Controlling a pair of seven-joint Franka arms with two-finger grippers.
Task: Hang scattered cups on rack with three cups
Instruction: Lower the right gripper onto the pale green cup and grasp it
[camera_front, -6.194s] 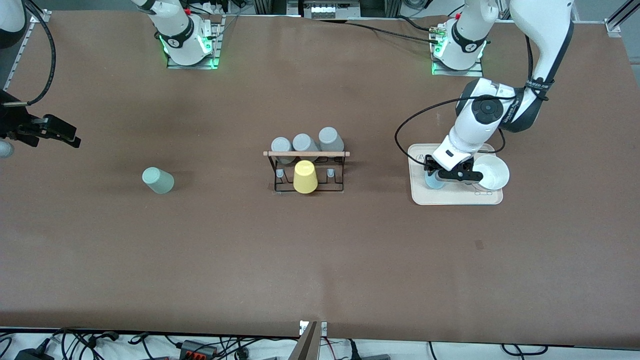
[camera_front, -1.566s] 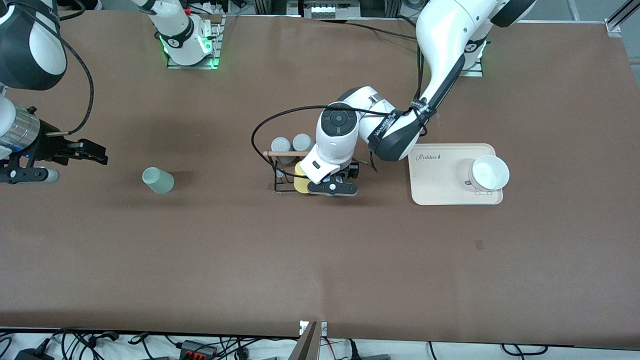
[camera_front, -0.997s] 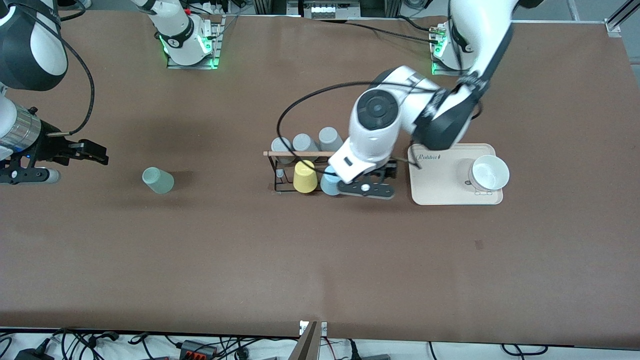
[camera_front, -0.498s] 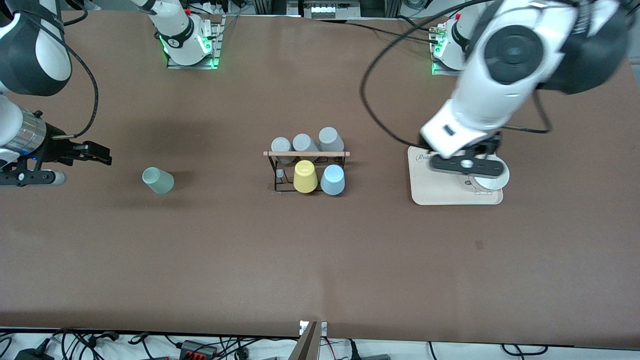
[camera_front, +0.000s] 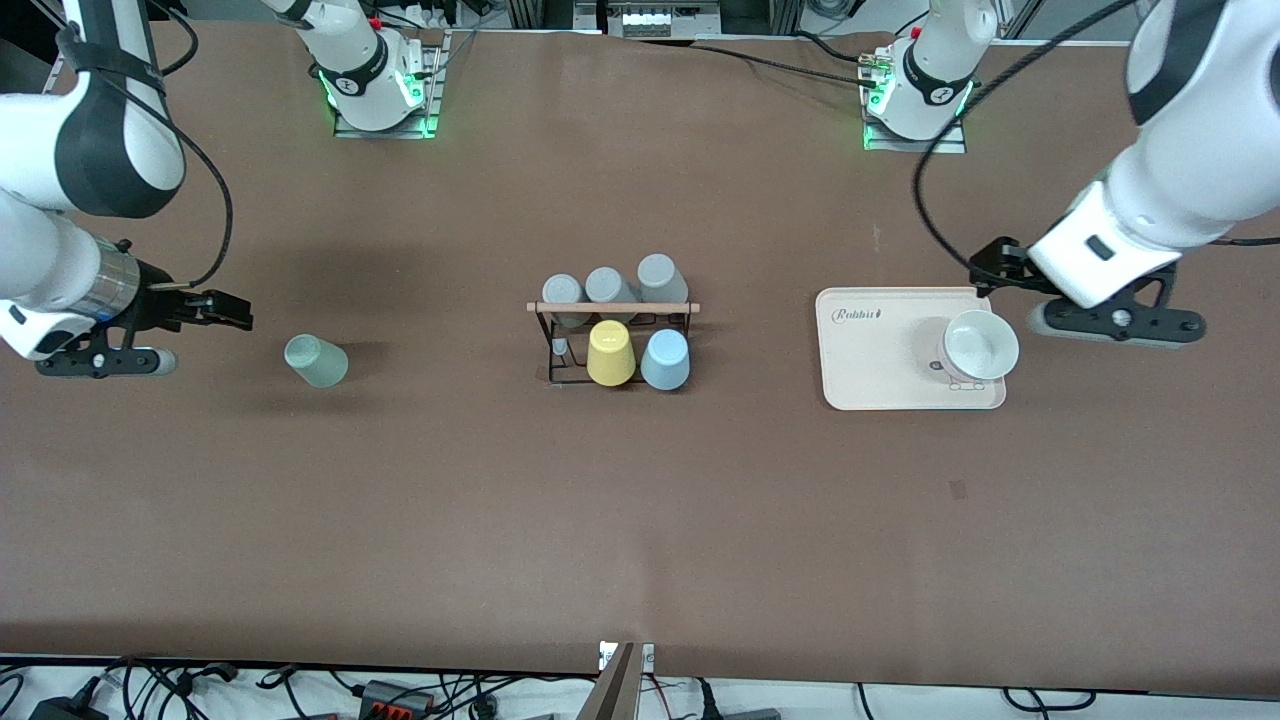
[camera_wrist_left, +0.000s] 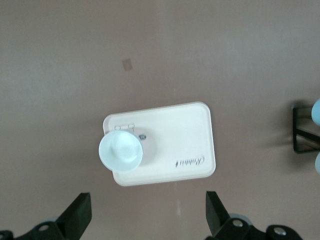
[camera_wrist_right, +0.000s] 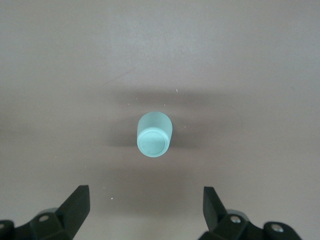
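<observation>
1. Light blue cup (camera_front: 665, 359) already hung, mouth down, on the rack (camera_front: 613, 308) at the front-camera side, touching the yellow cup (camera_front: 610, 353) and at the end nearer the left arm's end of the table.
2. Sage green cup (camera_front: 316, 361) not yet hung: standing mouth down on the bare table, well apart from the rack, toward the right arm's end of the table, about level with the rack's front row.
3. Judged roughly halfway: one scattered cup placed, one left; free peg apparently at the rack's front row beside the yellow cup, toward the right arm's end.
4. Looks of the green cup: small, plain, handleless, tapered, matte pale green, flat closed base facing the right wrist camera (camera_wrist_right: 154, 135), casting a soft shadow on the table.
5. Looks of the blue cup: same small tapered shape, pale blue, base up. Three grey cups (camera_front: 610, 285) in the rack's row farther from the front camera, under the wooden rod.
6. Right gripper (camera_front: 165, 335) near the green cup, farther from the rack than the cup is, fingers spread wide and empty; cup centred between them in the right wrist view.
7. Left gripper (camera_front: 1090, 300) up in the air, farther from the rack than the cream tray (camera_front: 870, 350) and white bowl (camera_front: 980, 345), fingers wide apart, holding nothing; still moving away from the tray.
</observation>
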